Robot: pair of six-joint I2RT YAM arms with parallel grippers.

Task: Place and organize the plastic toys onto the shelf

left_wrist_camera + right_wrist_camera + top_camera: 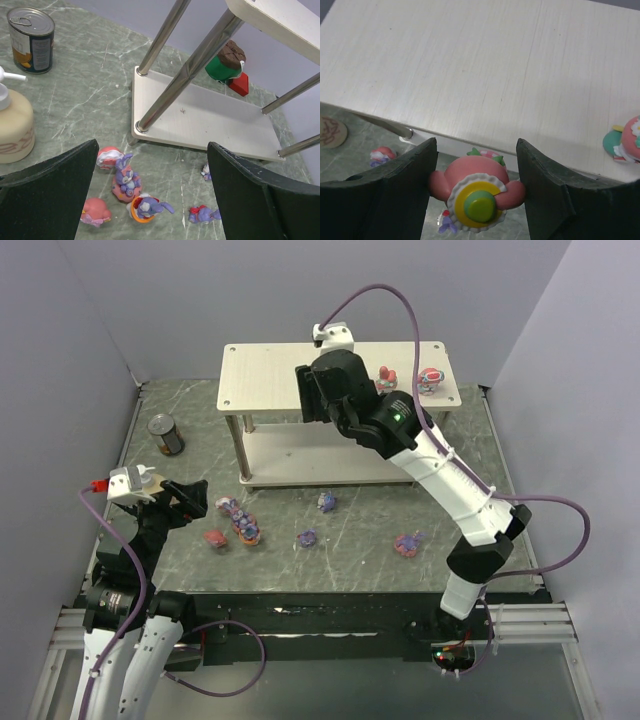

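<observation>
My right gripper is shut on a pink toy with a yellow and green hat, held above the front edge of the shelf's top board. From above, this gripper is over the shelf. Two toys stand on the top board at the right. My left gripper is open and empty above loose toys on the table: a pink one, a purple rabbit, another purple one, a pink one and a purple one with red. From above, the left gripper is left of them.
A dark tin can stands at the back left and a beige pump bottle sits near my left gripper. A green, brown and red toy is on the table behind the lower board. More toys lie on the table.
</observation>
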